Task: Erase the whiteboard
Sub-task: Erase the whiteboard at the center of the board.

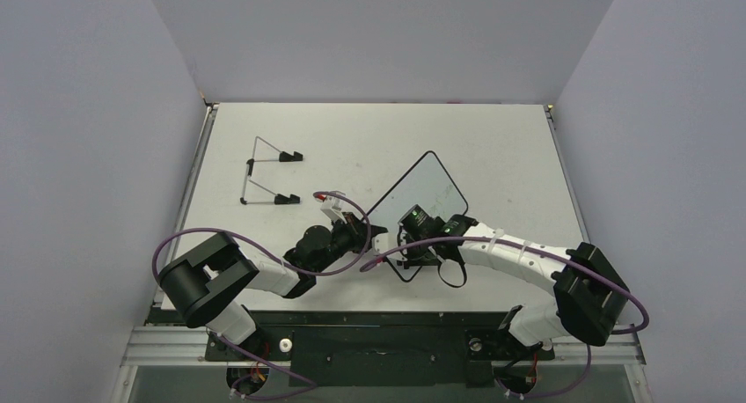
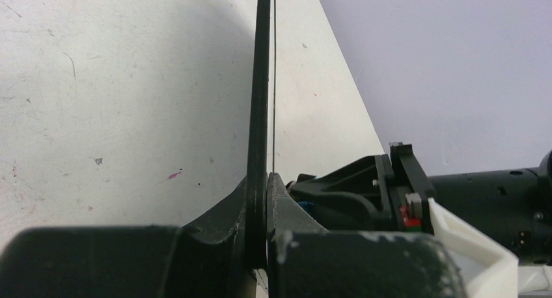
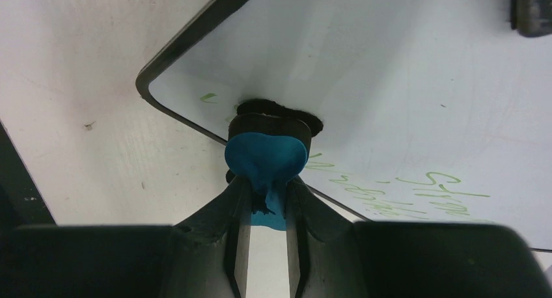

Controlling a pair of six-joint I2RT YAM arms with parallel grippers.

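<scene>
White whiteboard [image 1: 420, 185], one, one blue eraser [image 3: 265, 156], one wire stand [image 1: 264, 170]

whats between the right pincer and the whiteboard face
The blue-and-black eraser: the right pincer clamps its blue body, and its black pad appears pressed against the whiteboard. The right wrist view shows this.

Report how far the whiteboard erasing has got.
Done: left jaws clamp the whiteboard by its edge; right jaws grip the eraser. In hand: the eraser presses on the whiteboard near one corner. Left: green writing shows beside it, so most of the wiping is probably still to do.
</scene>
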